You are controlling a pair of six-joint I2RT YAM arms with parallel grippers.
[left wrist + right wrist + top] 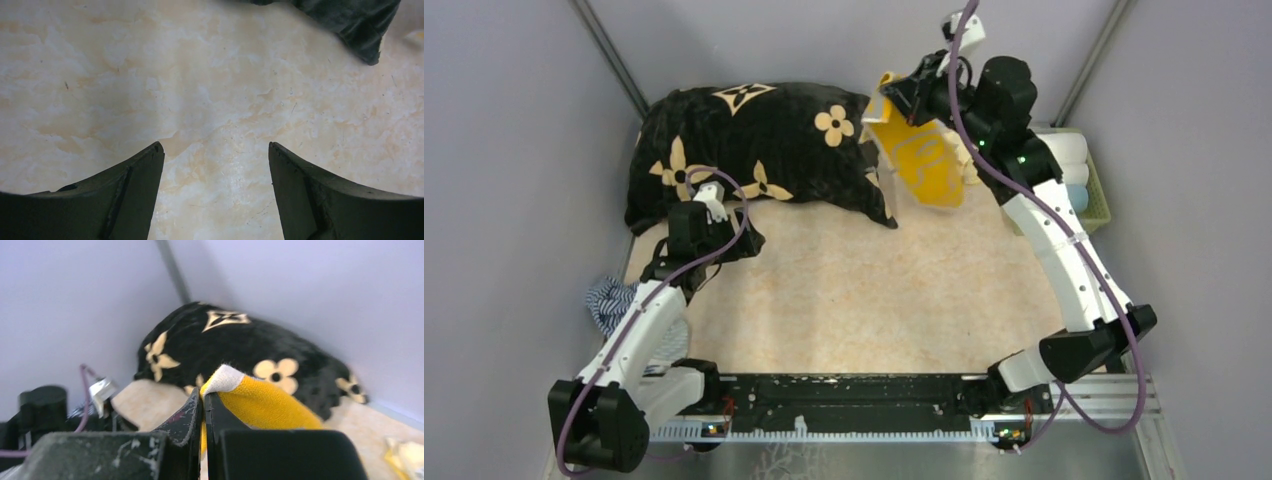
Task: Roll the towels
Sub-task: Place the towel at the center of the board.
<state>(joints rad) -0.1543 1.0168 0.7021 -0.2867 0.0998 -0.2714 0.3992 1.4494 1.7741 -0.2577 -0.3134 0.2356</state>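
A yellow towel with a white edge [921,160] hangs in the air at the back right. My right gripper [894,100] is shut on its top corner; the right wrist view shows the white corner [223,380] pinched between the jaws. My left gripper [749,243] is open and empty, low over the bare beige table top [215,100] at the left. A blue and white striped towel [610,302] lies crumpled at the table's left edge, beside the left arm.
A large black cushion with cream flowers [754,150] lies across the back left; its corner shows in the left wrist view [360,25]. A green basket [1100,195] with pale rolled towels [1069,160] stands at the back right. Grey walls close in all round.
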